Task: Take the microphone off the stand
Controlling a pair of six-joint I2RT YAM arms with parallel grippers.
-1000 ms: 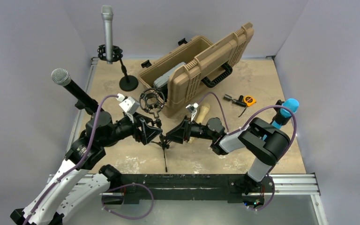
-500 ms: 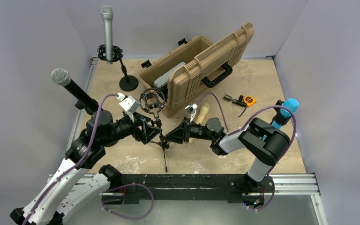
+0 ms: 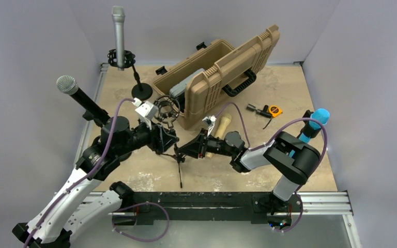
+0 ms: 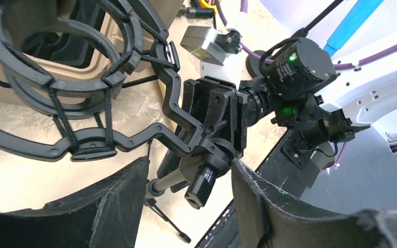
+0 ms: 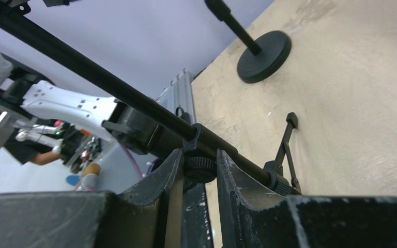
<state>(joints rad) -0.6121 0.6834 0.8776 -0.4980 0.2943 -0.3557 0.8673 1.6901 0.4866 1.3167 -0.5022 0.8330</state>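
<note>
A small black tripod stand (image 3: 180,164) stands in the middle and carries an empty black shock mount (image 3: 167,110), also in the left wrist view (image 4: 57,82). My left gripper (image 3: 167,139) is open; its fingers (image 4: 269,206) straddle the stand's black swivel knob (image 4: 202,182) without touching it. My right gripper (image 3: 182,150) is shut on the knurled clamp knob (image 5: 201,169) of the stand's pole (image 5: 108,82). A grey microphone (image 3: 118,33) stands in a shock mount on a round-base stand at the back left.
An open tan case (image 3: 222,72) lies behind the stand. A black microphone with a silver head (image 3: 77,94) is at the left edge. A blue-headed microphone (image 3: 315,120) is at the right. A tan microphone (image 3: 222,124) and a small orange tool (image 3: 274,110) lie on the table.
My left gripper has partly closed, bringing its open fingers closer around the stand's joint. My right gripper has shifted slightly left and has shut on the knob.
</note>
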